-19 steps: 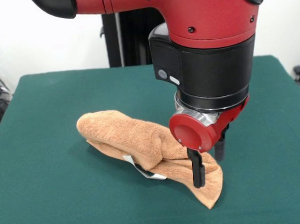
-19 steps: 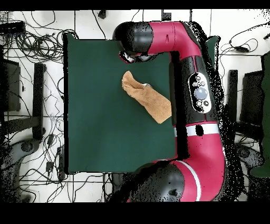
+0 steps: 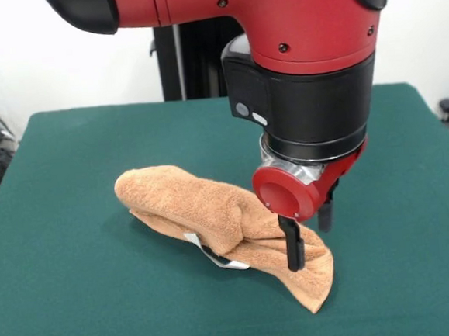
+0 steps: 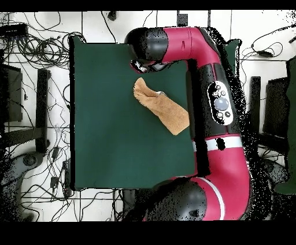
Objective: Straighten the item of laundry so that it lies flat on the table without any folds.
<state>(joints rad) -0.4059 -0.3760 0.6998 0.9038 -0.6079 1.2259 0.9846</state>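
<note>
The orange-tan towel (image 3: 213,215) lies bunched in a long, folded roll on the green table (image 3: 72,304). Its white tag (image 3: 220,259) sticks out at the near side. My gripper (image 3: 310,235) hangs at the towel's right end, its two black fingers (image 3: 295,248) spread apart just off the cloth. The jaws are open and grip nothing. In the overhead view the towel (image 4: 162,108) lies slantwise near the table's middle, and the arm's head hides the gripper.
The red and black arm (image 4: 217,104) runs along the table's right side in the overhead view. Cables and stands lie on the floor around the table (image 4: 34,52). Green cloth stretches wide to the left of the towel (image 4: 104,127).
The gripper has shifted slightly at the towel's end. The towel has kept its shape and place.
</note>
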